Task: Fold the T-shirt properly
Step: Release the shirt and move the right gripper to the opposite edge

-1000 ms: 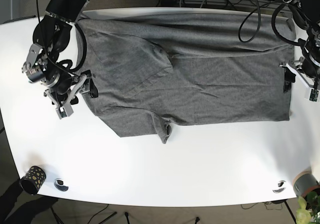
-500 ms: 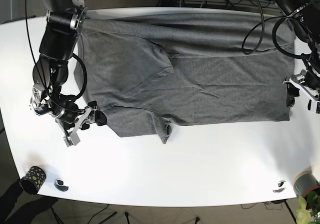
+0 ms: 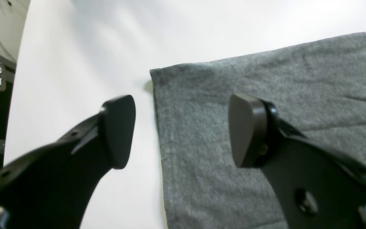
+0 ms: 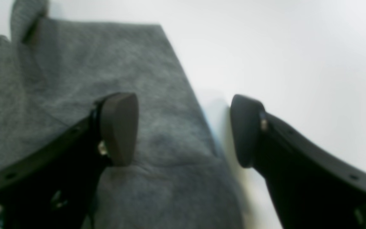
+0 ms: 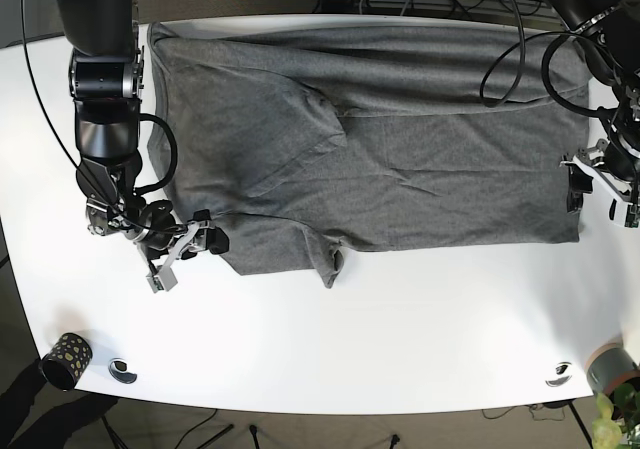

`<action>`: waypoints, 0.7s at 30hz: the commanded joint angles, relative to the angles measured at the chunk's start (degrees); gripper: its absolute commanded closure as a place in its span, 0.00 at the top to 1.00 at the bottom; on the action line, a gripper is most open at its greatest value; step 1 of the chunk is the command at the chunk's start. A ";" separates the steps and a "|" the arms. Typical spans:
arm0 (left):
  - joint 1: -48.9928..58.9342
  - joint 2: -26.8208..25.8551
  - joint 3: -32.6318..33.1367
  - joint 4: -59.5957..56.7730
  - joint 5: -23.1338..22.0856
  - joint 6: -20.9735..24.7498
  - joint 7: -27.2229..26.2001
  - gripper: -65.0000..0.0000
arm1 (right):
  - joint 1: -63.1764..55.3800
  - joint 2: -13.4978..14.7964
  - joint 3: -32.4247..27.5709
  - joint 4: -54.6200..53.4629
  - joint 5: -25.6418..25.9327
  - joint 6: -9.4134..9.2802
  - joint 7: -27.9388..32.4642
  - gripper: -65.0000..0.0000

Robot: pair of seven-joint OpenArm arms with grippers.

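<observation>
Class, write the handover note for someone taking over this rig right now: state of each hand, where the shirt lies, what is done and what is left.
Left hand: open, straddling the T-shirt hem edge near its corner, nothing gripped.
Right hand: open, straddling the shirt's opposite edge by the lower sleeve, nothing gripped.
Shirt: spread across the white table, its far edge already folded toward the middle, upper sleeve tucked in.
Done: first lengthwise fold.
Left: grip both near edges, fold the near side over, then probably fold across.
</observation>
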 commanded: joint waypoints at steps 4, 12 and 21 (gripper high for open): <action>-0.93 -1.29 -0.11 0.83 -0.64 0.42 -1.29 0.66 | 1.29 -0.93 -1.33 0.36 0.90 0.56 1.37 0.66; -6.20 -0.85 1.30 -4.71 7.97 4.64 -1.38 0.66 | 0.33 -3.13 -1.50 0.53 0.82 0.56 1.37 0.50; -18.25 -0.94 1.56 -20.97 17.38 8.33 -2.79 0.67 | 0.33 -3.57 -1.50 0.62 0.82 0.56 1.37 0.22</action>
